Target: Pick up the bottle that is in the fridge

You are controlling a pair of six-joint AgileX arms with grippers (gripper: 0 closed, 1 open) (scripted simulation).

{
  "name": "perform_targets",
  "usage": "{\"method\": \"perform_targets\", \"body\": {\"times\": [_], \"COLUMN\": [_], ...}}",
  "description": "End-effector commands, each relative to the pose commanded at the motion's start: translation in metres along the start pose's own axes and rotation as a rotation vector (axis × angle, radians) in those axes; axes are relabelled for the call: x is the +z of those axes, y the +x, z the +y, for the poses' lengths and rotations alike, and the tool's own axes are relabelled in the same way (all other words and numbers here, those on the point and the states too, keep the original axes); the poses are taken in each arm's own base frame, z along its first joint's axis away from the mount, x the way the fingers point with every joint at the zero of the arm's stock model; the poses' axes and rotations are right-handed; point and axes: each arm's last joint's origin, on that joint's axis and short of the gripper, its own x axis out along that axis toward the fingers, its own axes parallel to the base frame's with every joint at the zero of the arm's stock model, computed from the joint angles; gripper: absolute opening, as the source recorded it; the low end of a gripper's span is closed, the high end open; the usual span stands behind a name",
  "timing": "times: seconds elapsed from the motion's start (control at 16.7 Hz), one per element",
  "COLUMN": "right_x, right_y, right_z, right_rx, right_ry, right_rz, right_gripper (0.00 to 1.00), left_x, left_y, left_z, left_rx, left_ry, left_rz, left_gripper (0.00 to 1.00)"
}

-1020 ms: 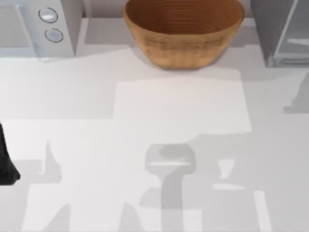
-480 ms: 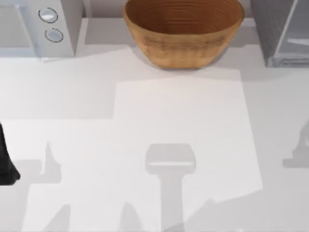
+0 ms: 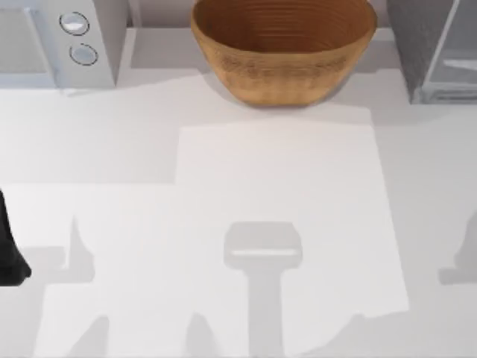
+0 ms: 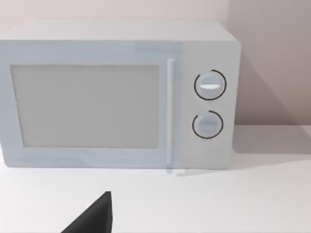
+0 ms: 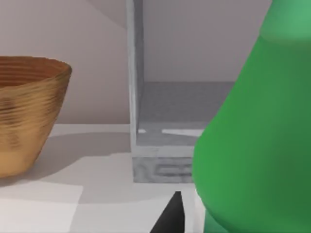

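Note:
The bright green bottle (image 5: 252,145) looms very close in the right wrist view, in front of the fridge and outside it. My right gripper (image 5: 214,224) is shut on the bottle; one black finger (image 5: 170,216) shows beside its lower body and the other is hidden behind it. The fridge (image 5: 170,121) stands open beyond, its grey inner floor bare. In the top view the fridge (image 3: 432,52) sits at the back right corner. My left gripper (image 4: 92,218) is parked at the table's left edge, facing the microwave.
A large woven bowl (image 3: 283,48) stands at the back centre, just left of the fridge. A light grey microwave (image 3: 59,41) with two round knobs is at the back left. The left arm (image 3: 9,253) is a dark shape at the left edge.
The right arm's shadow at the table's right edge has slid toward the front edge. The left arm, the bowl and the microwave have not moved.

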Motion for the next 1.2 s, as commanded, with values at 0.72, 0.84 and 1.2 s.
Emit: {"method": "perform_targets", "body": {"times": [0.72,0.84,1.2], "right_x": [0.063,0.079,0.078], "right_y": [0.022,0.04,0.1], "right_z": [0.025,0.044,0.157], "right_rx": [0.0,-0.003,-0.006], "right_ry": [0.039,0.051,0.018], "right_rz": [-0.043,-0.024,0.082], "right_gripper": [0.0,0.0,0.0], "left_x": [0.0,0.0,0.0], "left_y": [0.0,0.0,0.0], "left_z": [0.0,0.0,0.0], "left_rx": [0.0,0.0,0.0], "left_ry": [0.0,0.0,0.0], "left_rz": [0.0,0.0,0.0], "left_gripper": [1.0,1.0,1.0]}}
